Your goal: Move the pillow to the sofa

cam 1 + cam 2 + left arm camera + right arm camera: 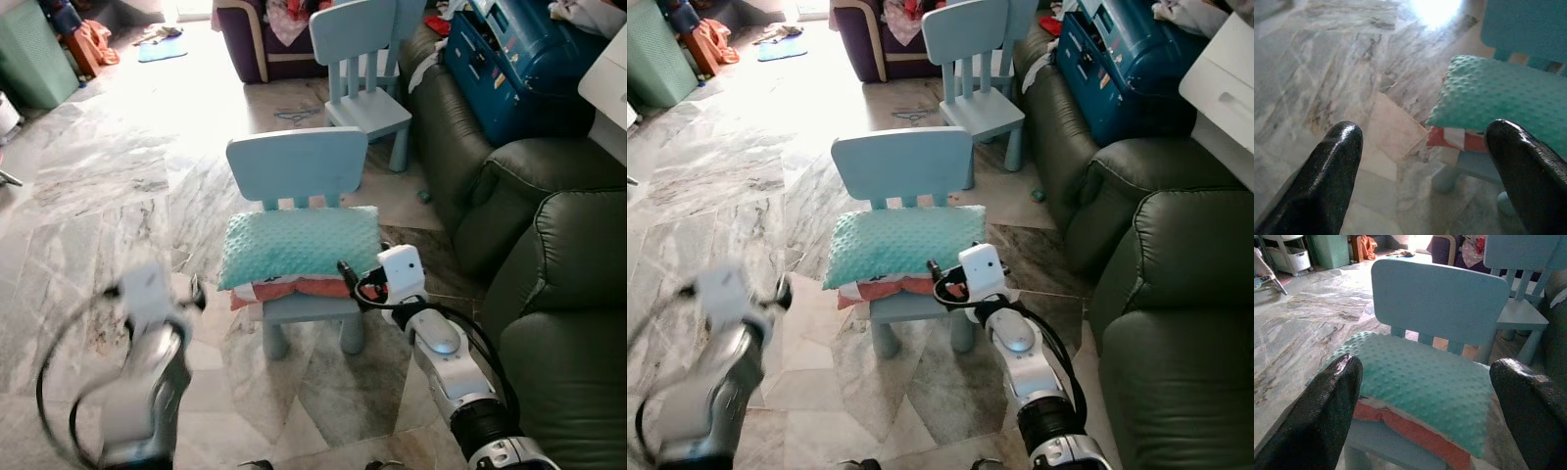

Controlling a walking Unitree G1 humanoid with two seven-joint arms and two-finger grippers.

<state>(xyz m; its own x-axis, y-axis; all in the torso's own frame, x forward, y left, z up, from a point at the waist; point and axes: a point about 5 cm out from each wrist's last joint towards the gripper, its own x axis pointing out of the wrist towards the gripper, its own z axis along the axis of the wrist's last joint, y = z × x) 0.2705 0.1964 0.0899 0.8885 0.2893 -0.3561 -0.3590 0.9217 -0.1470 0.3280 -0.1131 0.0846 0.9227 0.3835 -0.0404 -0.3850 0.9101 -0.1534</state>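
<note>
Two sets of jaws flank your pillow [299, 243], both spread wide and empty. It lies on the small blue chair [297, 168] atop an orange cushion [294, 289]. Your right gripper [1425, 396] nears its corner; left gripper [1422, 161] hovers beside. The green sofa [549, 284] stands right.

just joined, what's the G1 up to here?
It stands facing a small blue chair with a teal pillow on the seat, stacked on a red-and-white cushion. The right gripper is at the pillow's right edge, fingers open, not yet holding it. The left gripper is open too, off to the chair's left and blurred. The green sofa is on the robot's right. The pillow is not lifted yet.
</note>
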